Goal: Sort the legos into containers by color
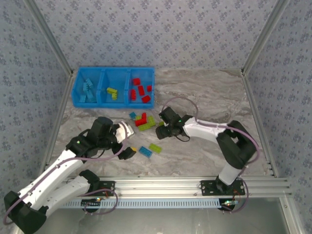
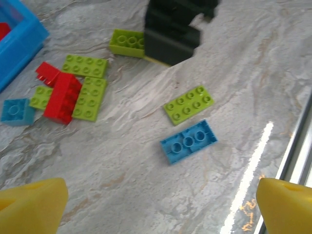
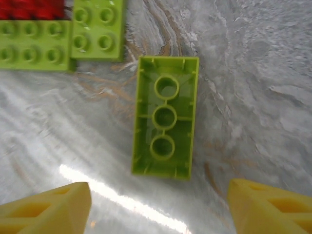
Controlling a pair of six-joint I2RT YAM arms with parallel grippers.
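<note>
the right fingers [image 3: 44, 209] hang low over the middle of the tabletop [image 1: 209, 97], spread apart and holding nothing. just beyond their tips lies a lime brick [image 3: 165, 124], flipped hollow side up and touching neither tip. its long axis runs straight away from the wrist, so the fingers line up with its two long sides. a short push forward and down looks enough to straddle its narrow width.

the left fingers [image 2: 29, 204] are opened wide and empty too, nearer the front edge. an upturned blue brick [image 2: 189, 141] and a lime plate [image 2: 189, 104] lie ahead of them. for the flipped lime brick, the right arm is plainly the nearer.

the blue tray [image 1: 75, 92] sits toward the far left corner, with blue pieces in its left compartment, lime in the middle and red on the right.

the right wrist view gives the brick's underside and its alignment. the overhead view adds the way to the tray, far and left of the brick. the left wrist view shows a loose cluster with a red brick [image 2: 62, 97] among lime ones.
</note>
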